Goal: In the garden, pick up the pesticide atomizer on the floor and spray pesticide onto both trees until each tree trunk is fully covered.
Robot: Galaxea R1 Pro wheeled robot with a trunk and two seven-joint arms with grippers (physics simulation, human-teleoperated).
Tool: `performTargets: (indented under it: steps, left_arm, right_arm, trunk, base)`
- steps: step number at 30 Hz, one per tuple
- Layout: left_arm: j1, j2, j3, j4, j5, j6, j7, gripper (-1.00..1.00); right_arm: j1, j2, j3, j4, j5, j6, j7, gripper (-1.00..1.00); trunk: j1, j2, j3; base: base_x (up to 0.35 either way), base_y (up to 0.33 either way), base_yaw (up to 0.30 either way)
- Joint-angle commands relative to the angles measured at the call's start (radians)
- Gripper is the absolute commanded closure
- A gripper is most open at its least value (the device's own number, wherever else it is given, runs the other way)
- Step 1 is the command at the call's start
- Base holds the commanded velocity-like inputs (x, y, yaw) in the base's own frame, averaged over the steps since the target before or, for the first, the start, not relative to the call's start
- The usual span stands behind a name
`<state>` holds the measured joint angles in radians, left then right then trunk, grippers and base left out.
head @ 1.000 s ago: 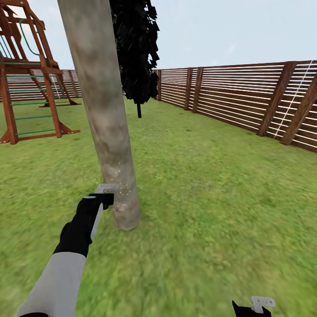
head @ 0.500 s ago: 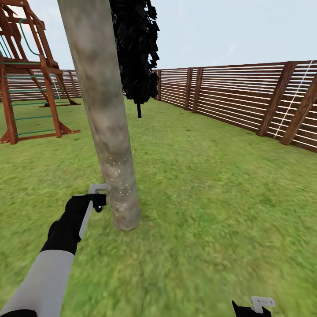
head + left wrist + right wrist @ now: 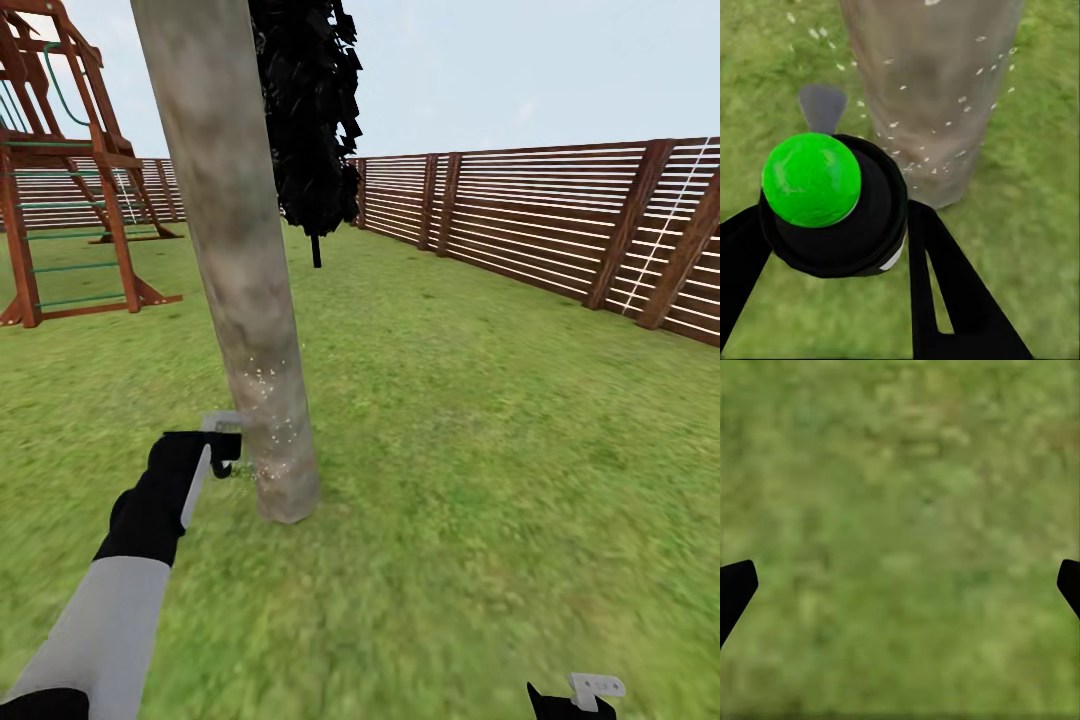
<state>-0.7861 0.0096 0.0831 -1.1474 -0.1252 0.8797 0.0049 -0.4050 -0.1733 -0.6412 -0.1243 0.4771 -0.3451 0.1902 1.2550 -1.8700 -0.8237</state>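
Left gripper (image 3: 222, 443): low beside the foot of the tree trunk (image 3: 235, 260), on its left in the head view, closed around the pesticide atomizer (image 3: 832, 202).
Left gripper, wrist view (image 3: 836, 247): two black fingers (image 3: 945, 292) run up either side of the atomizer's round dark body.
Pesticide atomizer: the wrist view looks down on a dark round body with a bright green cap, a white patch at its rim and a grey piece beyond it toward the trunk; in the head view it is too small and dark against the gripper to make out.
Pesticide (image 3: 268, 400): white specks scattered over the lower trunk; the wrist view shows them (image 3: 945, 112) more plainly, across the bark and over the grass beside it.
Right gripper (image 3: 580, 695): at the bottom edge of the head view, well apart from the trunk; its wrist view shows two black fingertips (image 3: 735, 589) wide apart over bare lawn (image 3: 900, 510).
Surroundings, head view: dark foliage (image 3: 305, 110) behind the trunk, a wooden play frame (image 3: 60, 170) to the left, a slatted fence (image 3: 560, 220) along the right.
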Motion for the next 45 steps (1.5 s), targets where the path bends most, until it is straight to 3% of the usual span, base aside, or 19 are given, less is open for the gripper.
performTargets:
  steps: [1, 3, 5, 7, 12, 15, 18, 23, 28, 38, 39, 42, 45]
  left_arm:
    - [0.005, 0.022, 0.001, 0.000, 0.012, 0.000, -0.001, 1.00]
    - [0.012, 0.027, -0.003, 0.010, 0.014, -0.010, -0.001, 1.00]
    - [0.055, 0.011, -0.007, 0.021, 0.016, -0.020, -0.001, 1.00]
    - [0.073, -0.012, -0.008, 0.100, 0.016, -0.050, -0.001, 1.00]
    - [0.075, -0.024, -0.005, 0.404, 0.016, -0.346, 0.014, 1.00]
    - [0.075, -0.037, -0.004, 0.531, 0.017, -0.477, 0.042, 1.00]
    - [0.074, -0.076, -0.004, 0.642, 0.011, -0.550, 0.117, 1.00]
    - [0.076, -0.084, -0.006, 0.721, 0.009, -0.558, 0.142, 1.00]
    - [0.083, -0.072, 0.000, 0.743, 0.013, -0.547, 0.143, 1.00]
    - [0.093, -0.073, 0.003, 0.770, 0.018, -0.554, 0.145, 1.00]
    - [0.093, -0.073, 0.003, 0.770, 0.027, -0.556, 0.145, 1.00]
    - [0.093, -0.078, 0.002, 0.772, 0.105, -0.561, 0.148, 1.00]
    - [0.093, -0.081, 0.001, 0.773, 0.117, -0.562, 0.159, 1.00]
  right_arm:
    - [0.000, 0.000, 0.000, 0.000, 0.000, 0.000, 0.000, -1.00]
    - [0.000, 0.000, 0.000, 0.000, 0.000, 0.000, 0.000, -1.00]
    - [0.000, 0.000, 0.000, 0.000, 0.000, 0.000, 0.000, -1.00]
    - [0.000, 0.000, 0.000, 0.000, 0.000, 0.000, 0.000, -1.00]
    - [0.000, 0.000, 0.000, 0.000, 0.000, 0.000, 0.000, -1.00]
    - [0.000, 0.000, 0.000, 0.000, 0.000, 0.000, 0.000, -1.00]
    - [0.000, 0.000, 0.000, 0.000, 0.000, 0.000, 0.000, -1.00]
    - [0.000, 0.000, -0.001, -0.001, -0.001, -0.001, 0.000, -1.00]
    - [0.000, -0.001, 0.000, -0.002, 0.000, 0.000, 0.000, -1.00]
    - [0.000, 0.000, -0.001, -0.002, -0.002, -0.001, 0.002, -1.00]
    - [0.000, 0.000, -0.001, -0.003, -0.002, -0.002, 0.002, -1.00]
    - [0.000, 0.000, -0.001, -0.003, -0.002, -0.002, 0.002, -1.00]
    - [0.000, -0.002, -0.002, -0.004, -0.002, -0.001, 0.002, -1.00]
  trunk:
    - [0.000, 0.000, 0.000]
    - [0.000, 0.000, 0.000]
    - [0.000, 0.000, 0.000]
    - [0.000, 0.000, 0.000]
    - [0.000, 0.000, 0.000]
    - [0.000, 0.000, 0.000]
    - [0.000, 0.000, 0.000]
    - [0.000, 0.000, 0.000]
    - [0.000, 0.000, 0.000]
    - [0.000, 0.000, 0.000]
    - [0.000, 0.000, 0.000]
    - [0.000, 0.000, 0.000]
    - [0.000, 0.000, 0.000]
  base:
    - [0.000, 0.000, 0.000]
    - [0.000, 0.000, 0.000]
    - [0.000, 0.000, 0.000]
    - [0.000, 0.000, 0.000]
    - [0.000, 0.000, 0.000]
    - [0.000, 0.000, 0.000]
    - [0.000, 0.000, 0.000]
    - [0.002, 0.000, 0.000]
    - [0.248, -0.001, 0.000]
    - [0.215, -0.191, 0.065]
    - [0.216, -0.196, 0.264]
    - [0.231, -0.173, 0.235]
    - [0.089, -0.196, 0.038]
